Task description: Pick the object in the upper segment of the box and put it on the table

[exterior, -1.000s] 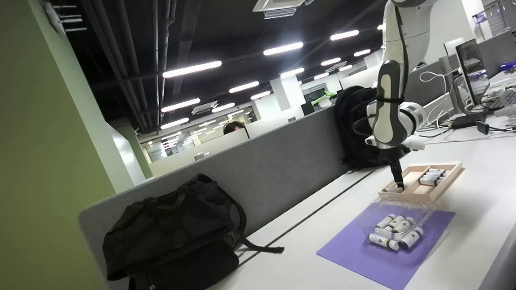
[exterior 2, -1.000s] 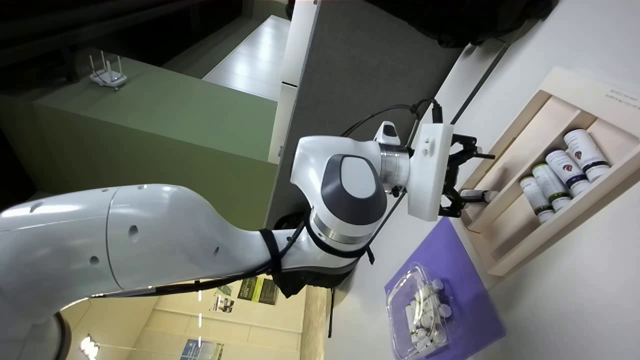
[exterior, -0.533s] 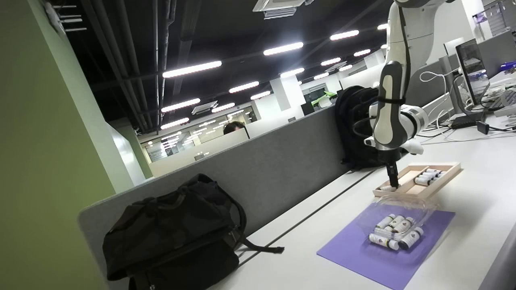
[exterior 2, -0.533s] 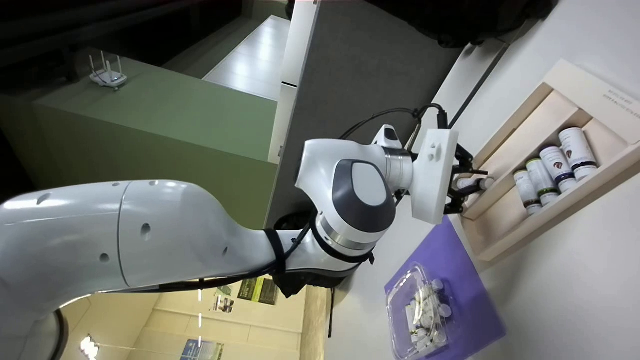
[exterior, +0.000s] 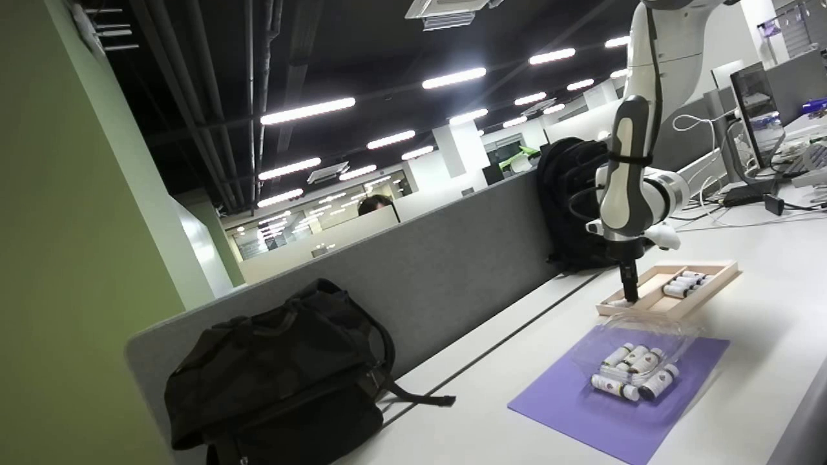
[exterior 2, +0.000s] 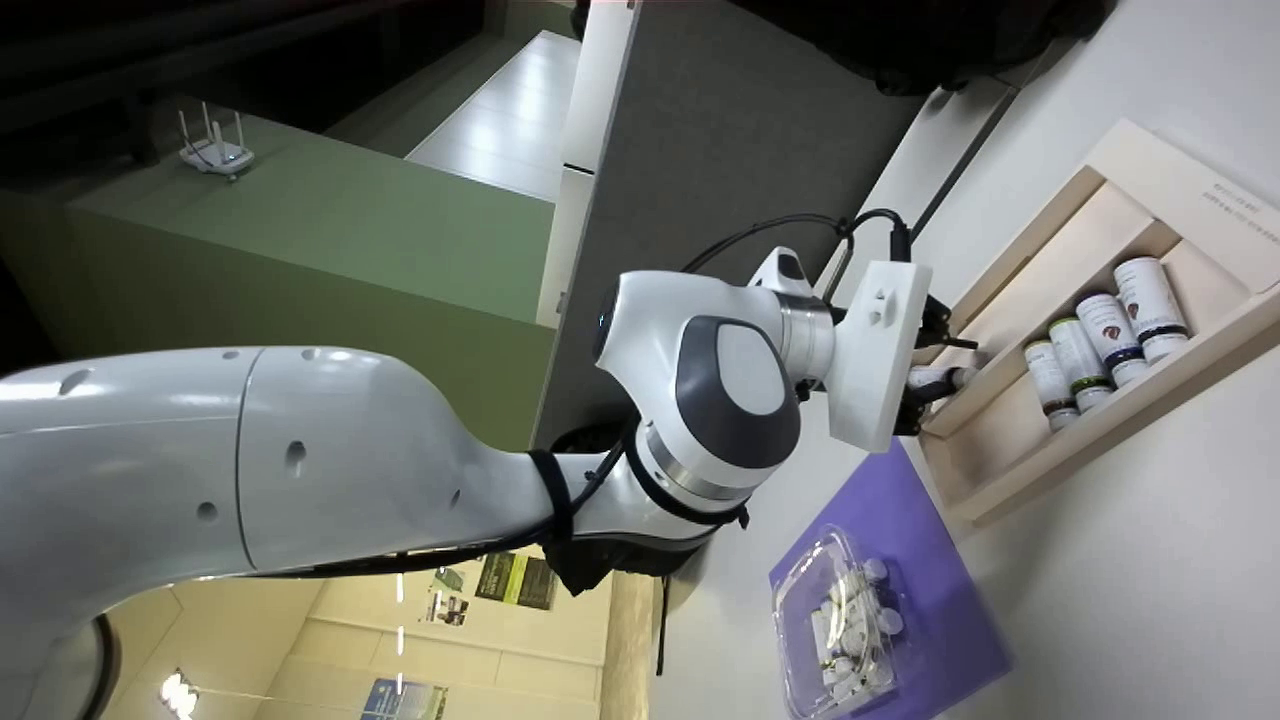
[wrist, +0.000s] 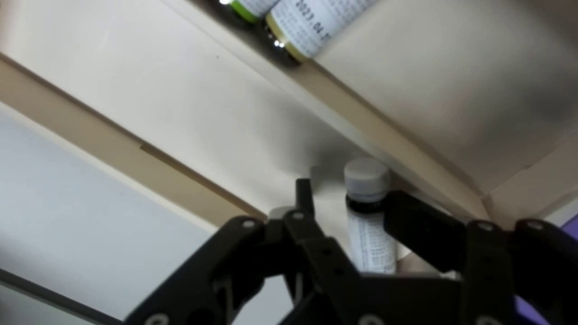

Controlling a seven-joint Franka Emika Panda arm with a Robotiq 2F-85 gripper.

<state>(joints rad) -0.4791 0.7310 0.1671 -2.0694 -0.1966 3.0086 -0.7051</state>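
In the light-wood tray [exterior 2: 1165, 185]: a white-capped bottle [wrist: 369, 230] lies in the compartment nearer the grey partition [exterior: 452, 265], close by the divider [wrist: 361, 119].
Robotiq gripper [wrist: 347, 194]: fingers [wrist: 304, 198] apart, that bottle between them, closer to one; contact cannot be told.
Neighbouring compartment: four bottles [exterior 2: 1110, 325] lie side by side.
White desk [exterior: 478, 426]: bears the tray, a purple mat [exterior: 562, 407] near it and a black backpack [exterior: 278, 374].
Mat: holds a clear plastic container [exterior 2: 800, 605] and small bottles [exterior: 610, 385].
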